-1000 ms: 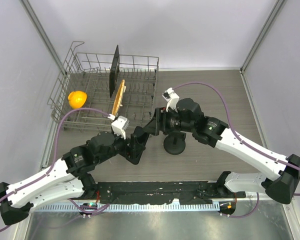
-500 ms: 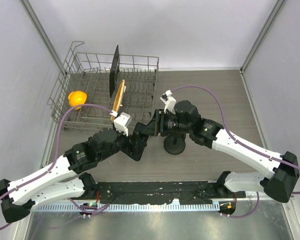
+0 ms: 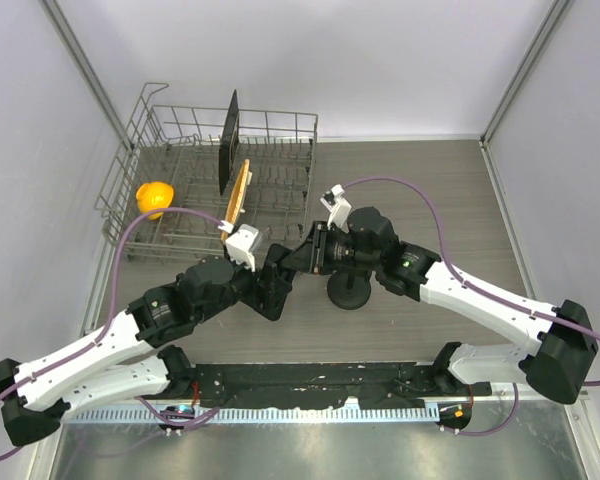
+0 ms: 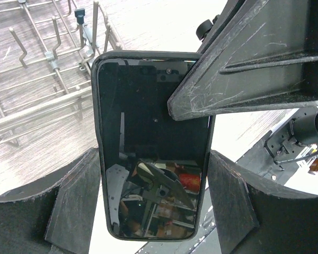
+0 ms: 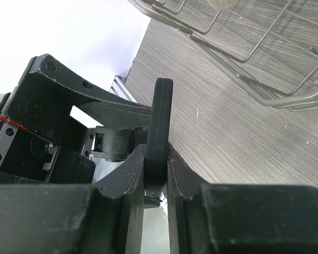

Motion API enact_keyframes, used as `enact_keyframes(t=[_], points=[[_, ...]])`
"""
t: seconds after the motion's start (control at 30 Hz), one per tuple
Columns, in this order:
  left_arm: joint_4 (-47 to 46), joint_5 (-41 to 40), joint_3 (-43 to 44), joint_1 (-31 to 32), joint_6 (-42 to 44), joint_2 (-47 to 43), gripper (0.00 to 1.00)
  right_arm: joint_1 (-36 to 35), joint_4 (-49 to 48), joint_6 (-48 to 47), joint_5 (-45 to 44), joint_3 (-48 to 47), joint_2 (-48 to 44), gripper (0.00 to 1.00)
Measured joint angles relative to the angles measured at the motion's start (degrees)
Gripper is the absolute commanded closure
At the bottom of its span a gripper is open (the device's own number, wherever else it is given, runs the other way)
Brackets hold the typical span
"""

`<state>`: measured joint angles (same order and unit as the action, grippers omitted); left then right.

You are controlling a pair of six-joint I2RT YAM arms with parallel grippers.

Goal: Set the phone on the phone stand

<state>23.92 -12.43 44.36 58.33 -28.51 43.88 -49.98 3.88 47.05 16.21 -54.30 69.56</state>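
Currently the phone point(image 4: 148, 132) is in a two-arm hand-over. It is held clear of the tabletop point(image 3: 450, 200) over its middle, just on the left-edge side of the phone stand point(image 3: 348, 291).

Change over the last second:
- The right forearm and wrist shift toward the left edge and slightly toward the near edge.
- The left wrist moves a little toward the far edge, so the two wrists now sit closer together.
- The phone stand keeps its position, with its disc base flat on the tabletop and nothing on it.
- The dish rack point(image 3: 185, 195) at the far left corner is unchanged.

Finger state:
- The left fingers point(image 4: 74, 211) are clenched on the phone across its width, one pad against each long edge at the lower half. The glossy face is turned to the left wrist camera.
- The right fingers point(image 5: 132, 180) are clenched on the phone across its thickness. The right wrist view shows the slab edge-on, pinched between the pads. In the left wrist view, one right finger overlaps the upper right corner of the screen.

In the top view the phone is partly visible between the two sets of fingers.

Meaning for the task: the transfer grip looks established, but the transfer is not complete, since both arms hold the slab. The likely next step is for the left fingers to release and back away. The right arm, nearer the stand, can then carry the phone across. Arm travel with both grips closed risks twisting the slab.
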Motion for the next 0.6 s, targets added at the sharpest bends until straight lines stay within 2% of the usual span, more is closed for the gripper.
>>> enact_keyframes(t=[0.03, 0.1, 0.17, 0.3, 0.47, 0.6], points=[[0.28, -0.04, 0.11, 0.00, -0.02, 0.09, 0.65, 0.00, -0.02, -0.15, 0.04, 0.00, 0.11, 0.99], [1.62, 0.02, 1.07, 0.00, -0.04, 0.70, 0.38, 0.00, -0.11, -0.63, 0.04, 0.00, 0.17, 0.99], [2.51, 0.02, 1.90, 0.00, -0.24, 1.16, 0.20, 0.00, -0.31, -1.68, 0.07, 0.00, 0.00, 1.00], [2.60, 1.55, 2.47, 0.04, -1.88, 0.13, 0.13, -0.13, -0.24, -5.49, 0.15, 0.94, -2.67, 0.99], [2.38, 4.74, 3.82, 0.04, -4.46, -5.38, 0.06, -0.04, 1.36, -12.59, 1.62, 3.26, -10.93, 1.00], [1.03, 8.55, 4.39, 0.00, -5.68, -8.44, 0.04, -0.02, 1.29, -17.22, 5.33, 3.48, -16.70, 0.99]])
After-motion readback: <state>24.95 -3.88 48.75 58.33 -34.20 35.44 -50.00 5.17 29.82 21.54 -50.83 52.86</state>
